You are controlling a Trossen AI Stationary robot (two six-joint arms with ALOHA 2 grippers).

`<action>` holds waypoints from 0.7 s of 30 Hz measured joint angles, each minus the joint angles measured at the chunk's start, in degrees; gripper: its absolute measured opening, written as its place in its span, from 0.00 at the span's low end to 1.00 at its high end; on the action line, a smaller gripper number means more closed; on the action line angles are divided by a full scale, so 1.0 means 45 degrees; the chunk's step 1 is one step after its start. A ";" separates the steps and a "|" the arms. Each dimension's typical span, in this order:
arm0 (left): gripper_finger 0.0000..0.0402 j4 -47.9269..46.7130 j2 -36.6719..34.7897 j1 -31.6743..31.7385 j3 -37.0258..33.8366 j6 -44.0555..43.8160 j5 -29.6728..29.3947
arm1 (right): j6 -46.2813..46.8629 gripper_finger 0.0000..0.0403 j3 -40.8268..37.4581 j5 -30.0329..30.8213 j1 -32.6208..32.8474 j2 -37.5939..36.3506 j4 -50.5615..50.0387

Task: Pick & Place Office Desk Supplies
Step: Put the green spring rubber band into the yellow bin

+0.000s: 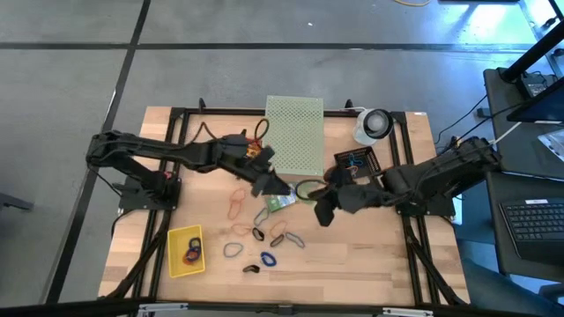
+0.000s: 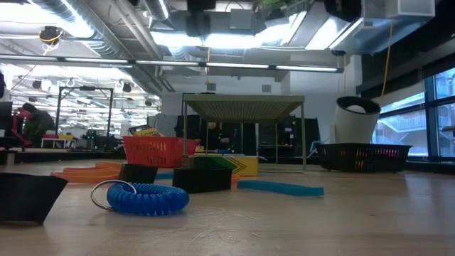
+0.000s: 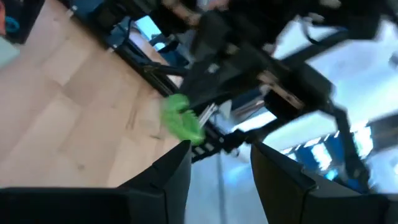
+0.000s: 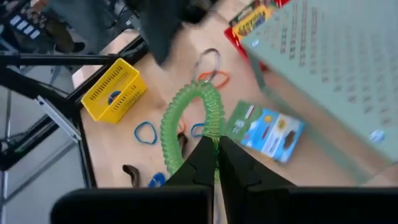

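Note:
A green spiral coil loop (image 4: 186,115) hangs over the middle of the table, with my right gripper (image 4: 216,149) shut on it; the high view shows the loop (image 1: 308,188) just left of that gripper (image 1: 321,206). My left gripper (image 1: 271,185) hovers open close by on the left, and nothing is between its fingers (image 3: 217,168). Its wrist view shows the green coil (image 3: 182,118) ahead of it. A green card box (image 4: 266,132) lies flat on the wood below. Loose rubber bands (image 1: 236,208) and a blue coil (image 2: 146,198) lie near the front. My right gripper pinches the green coil loop at one spot of its ring (image 4: 211,132) between its two shut fingertips. The fingers slant down toward the table's left. The rest of the loop reaches out beyond the fingertips, lifted clear of the table.
A yellow basket (image 1: 186,251) holding bands sits at the front left. A red basket (image 2: 160,151) stands beneath my left arm. The pale green perforated box (image 1: 295,134) stands at the back centre, a black basket (image 1: 357,163) and a white roll (image 1: 374,125) at the back right.

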 joint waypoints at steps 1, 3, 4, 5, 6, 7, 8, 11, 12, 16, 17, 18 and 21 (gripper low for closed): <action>0.40 0.0387 0.0231 0.0074 -0.0004 -0.0507 -0.0007 | -0.0345 0.01 0.0010 -0.0033 -0.0072 -0.0135 -0.0093; 0.40 0.1266 0.0712 0.0256 -0.0007 -0.1532 -0.0003 | -0.0901 0.01 0.0198 -0.0050 -0.0202 -0.0334 -0.0795; 0.40 0.1726 0.0923 0.0340 -0.0007 -0.1996 -0.0009 | -0.1118 0.01 0.0398 -0.0111 -0.0267 -0.0394 -0.1251; 0.40 0.2142 0.1094 0.0422 -0.0012 -0.2441 -0.0009 | -0.1316 0.01 0.0618 -0.0223 -0.0335 -0.0436 -0.1702; 0.40 0.2655 0.1267 0.0486 -0.0012 -0.2834 -0.0033 | -0.1516 0.01 0.0844 -0.0337 -0.0395 -0.0469 -0.2134; 0.40 0.3299 0.1470 0.0548 -0.0012 -0.3164 -0.0062 | -0.1740 0.01 0.1065 -0.0371 -0.0433 -0.0473 -0.2509; 0.40 0.3950 0.1634 0.0625 -0.0012 -0.3498 -0.0076 | -0.1925 0.01 0.1235 -0.0366 -0.0436 -0.0473 -0.2771; 0.40 0.5823 0.2253 0.0786 -0.0012 -0.4654 -0.0184 | -0.2477 0.01 0.1659 -0.0404 -0.0472 -0.0468 -0.3056; 0.40 0.6388 0.2467 0.0794 -0.0012 -0.5009 -0.0224 | -0.2632 0.01 0.1754 -0.0421 -0.0481 -0.0473 -0.3055; 0.40 0.7328 0.3012 0.0789 -0.0012 -0.5724 -0.0117 | -0.3129 0.01 0.2123 -0.0309 -0.0509 -0.0468 -0.3166; 0.40 0.7332 0.3080 0.0789 -0.0012 -0.5729 -0.0051 | -0.3176 0.01 0.2199 -0.0303 -0.0509 -0.0468 -0.3177; 0.40 0.7351 0.3147 0.0789 -0.0012 -0.5729 -0.0038 | -0.3211 0.01 0.2270 -0.0303 -0.0506 -0.0468 -0.3253; 0.40 0.7362 0.3190 0.0880 -0.0012 -0.5559 0.0107 | -0.3203 0.01 0.2472 -0.0323 -0.0494 -0.0468 -0.3702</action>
